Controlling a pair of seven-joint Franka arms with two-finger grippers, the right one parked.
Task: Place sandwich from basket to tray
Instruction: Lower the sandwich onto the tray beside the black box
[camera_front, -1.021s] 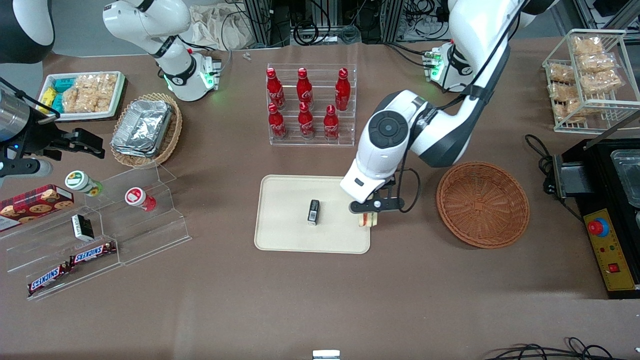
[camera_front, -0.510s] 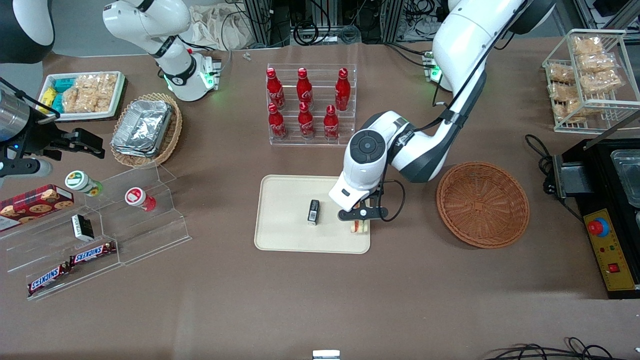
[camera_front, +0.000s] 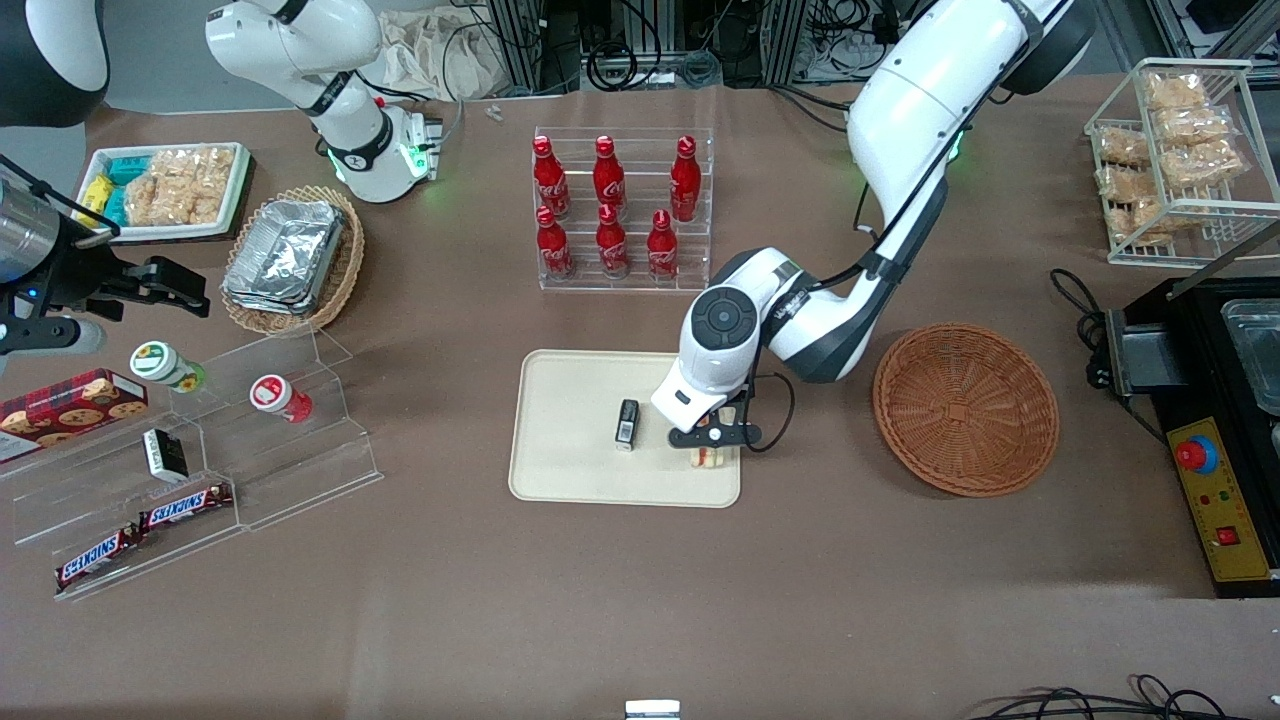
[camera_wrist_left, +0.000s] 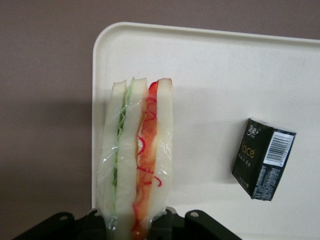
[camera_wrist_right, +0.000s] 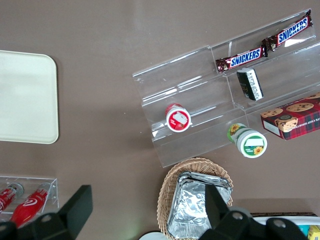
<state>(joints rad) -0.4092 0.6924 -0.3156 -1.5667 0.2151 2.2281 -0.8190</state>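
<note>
The left arm reaches down over the tray, its gripper clamped on the sandwich — held edge-up between the fingers, above the tray's corner nearest the basket.

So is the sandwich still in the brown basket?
No, the gripper holds the sandwich over the tray; the basket has nothing in it.

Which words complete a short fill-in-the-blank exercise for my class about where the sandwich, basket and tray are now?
1. The gripper is shut on the ____.
2. The sandwich hangs over the cream ____.
3. The reddish-brown basket holds ____.
4. On the tray lies a small black ____.

Missing words: sandwich; tray; nothing; box
</note>
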